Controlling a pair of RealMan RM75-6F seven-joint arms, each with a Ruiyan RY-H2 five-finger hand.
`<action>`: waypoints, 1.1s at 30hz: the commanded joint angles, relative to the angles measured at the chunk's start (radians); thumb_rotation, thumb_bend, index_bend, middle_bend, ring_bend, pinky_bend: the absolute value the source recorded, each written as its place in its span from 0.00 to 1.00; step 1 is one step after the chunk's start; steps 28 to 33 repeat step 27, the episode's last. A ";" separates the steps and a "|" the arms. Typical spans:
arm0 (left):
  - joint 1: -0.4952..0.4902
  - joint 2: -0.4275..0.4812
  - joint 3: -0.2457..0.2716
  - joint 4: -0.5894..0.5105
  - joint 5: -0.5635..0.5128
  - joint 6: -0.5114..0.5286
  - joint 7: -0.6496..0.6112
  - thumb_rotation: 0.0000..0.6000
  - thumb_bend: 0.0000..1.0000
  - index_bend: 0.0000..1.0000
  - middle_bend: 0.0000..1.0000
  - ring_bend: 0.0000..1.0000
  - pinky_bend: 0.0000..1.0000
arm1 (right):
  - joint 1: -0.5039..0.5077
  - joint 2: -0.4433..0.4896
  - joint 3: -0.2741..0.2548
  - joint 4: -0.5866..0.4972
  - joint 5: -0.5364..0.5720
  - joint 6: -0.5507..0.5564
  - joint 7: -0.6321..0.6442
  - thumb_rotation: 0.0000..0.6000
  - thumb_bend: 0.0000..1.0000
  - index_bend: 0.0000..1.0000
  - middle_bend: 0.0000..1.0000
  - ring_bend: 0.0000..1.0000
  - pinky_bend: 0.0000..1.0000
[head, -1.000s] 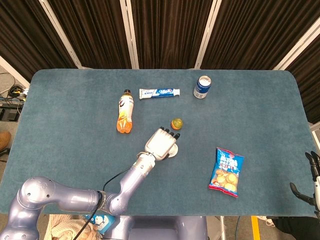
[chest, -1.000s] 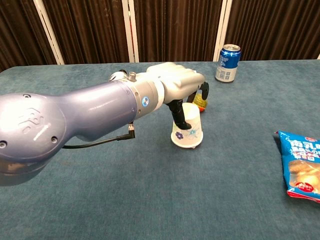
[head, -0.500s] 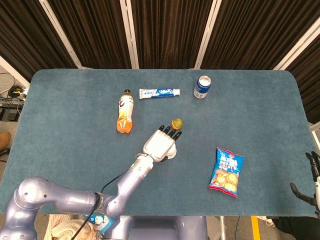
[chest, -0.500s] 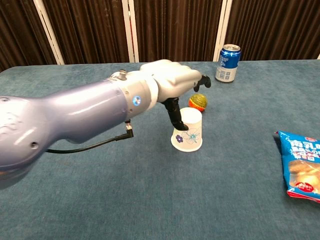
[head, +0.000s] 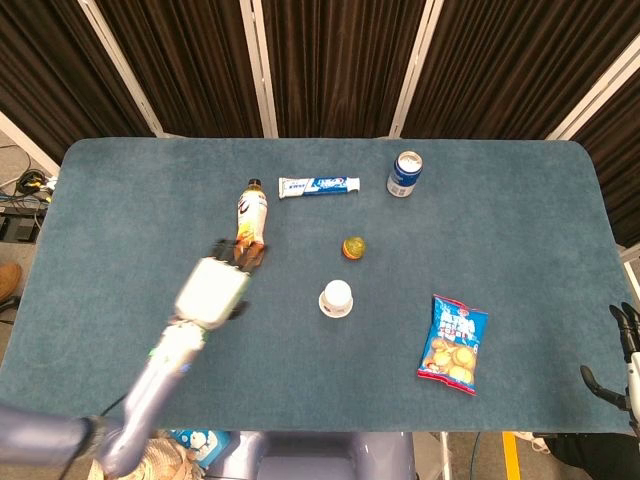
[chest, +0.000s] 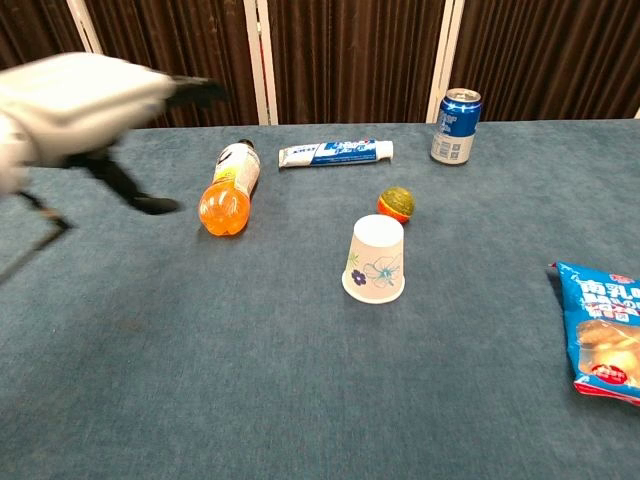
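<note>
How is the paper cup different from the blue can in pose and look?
The paper cup stands upside down, its wide rim on the table; the blue can stands upright. The cup is white with a flower print and tapers; the can is blue with straight sides. Both stand free of either hand.

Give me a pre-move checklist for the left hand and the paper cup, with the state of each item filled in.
1. Paper cup stands free, upside down on the table: ok.
2. Left hand holds nothing, fingers apart: ok, though blurred.
3. Left hand apart from the cup: ok; it is nearer the orange bottle.
4. Left hand apart from the bottle: cannot tell; the fingertips overlap it in the head view.
5. Small ball apart from the cup: ok, just behind it.
6. Right hand out of the way at the table's edge: ok.
</note>
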 joint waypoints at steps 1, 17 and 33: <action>0.127 0.108 0.092 -0.047 0.109 0.110 -0.102 1.00 0.16 0.07 0.10 0.12 0.16 | -0.002 -0.003 0.001 0.001 0.002 0.004 -0.010 1.00 0.31 0.00 0.00 0.00 0.04; 0.522 0.234 0.188 0.147 0.250 0.354 -0.502 1.00 0.10 0.00 0.00 0.00 0.00 | -0.007 -0.020 0.002 0.027 -0.033 0.047 -0.017 1.00 0.30 0.00 0.00 0.00 0.04; 0.615 0.213 0.111 0.264 0.220 0.317 -0.615 1.00 0.10 0.00 0.00 0.00 0.00 | -0.005 -0.042 0.000 0.055 -0.084 0.091 -0.013 1.00 0.31 0.00 0.00 0.00 0.04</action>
